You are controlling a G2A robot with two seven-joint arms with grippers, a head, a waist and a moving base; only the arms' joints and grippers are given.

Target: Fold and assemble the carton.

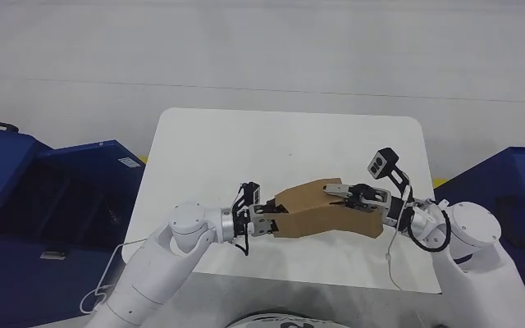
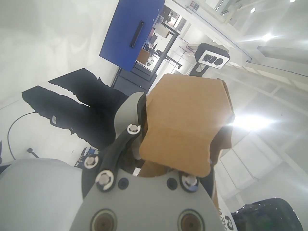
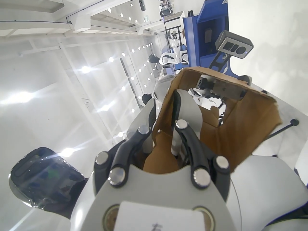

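The carton [image 1: 328,215] is a brown, half-opened cardboard sleeve held between the two arms over the middle of the white table [image 1: 287,135]. Its underside is clear of the tabletop.

The left gripper [image 1: 267,221] holds the carton's 9 o'clock end. In the left wrist view one finger [image 2: 128,111] presses against the edge of a flap, and the other is hidden behind the cardboard, so the grip looks closed on that end. The right gripper [image 1: 344,194] is at the 3 o'clock end. In the right wrist view its fingers straddle a side wall, one finger [image 3: 187,106] inside the cavity and its partner outside, with the wall not yet clamped between them.

The main hazard is the two arms working against each other. If they pull apart or twist unevenly once the right gripper has closed, the thin wall in the right grip is likely to tear or crease away from its score line. If they push together too hard, the sleeve may buckle flat instead of squaring up.

The left hold takes only a flap, which could bend at its hinge and let the body sag or swing. Cardboard is also smooth, so either pinch may slip under side load. The carton hangs over the middle of the table, so a dropped end would land on the tabletop.
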